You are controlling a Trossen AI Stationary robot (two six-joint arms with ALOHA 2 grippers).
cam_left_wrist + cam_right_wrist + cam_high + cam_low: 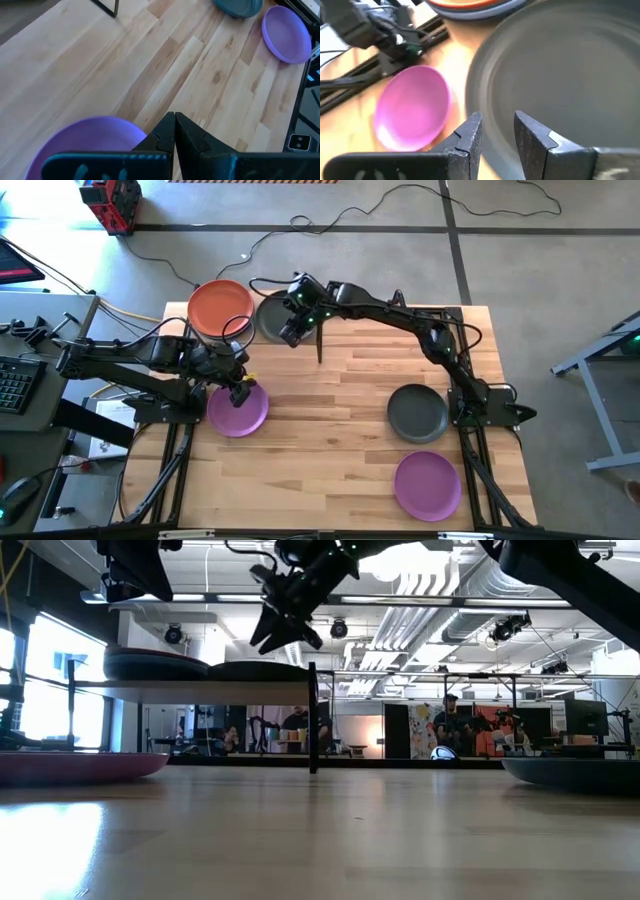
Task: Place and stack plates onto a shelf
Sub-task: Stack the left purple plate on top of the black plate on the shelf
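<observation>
Left pincer [241, 387]: fingers pressed together, holding nothing, over the rim of a purple plate [237, 409] lying at the table's [330, 450] left edge.
Shelf [215, 689]: back left of table; bears an orange plate [220, 306] stacked on a dark grey one, with a dark grey plate [270, 318] beside it.
Right pincer [291, 334]: fingers parted, empty, just above that grey plate.
Third grey plate [418, 412]: table, right side.
Second purple plate [428, 485]: near right corner.
</observation>
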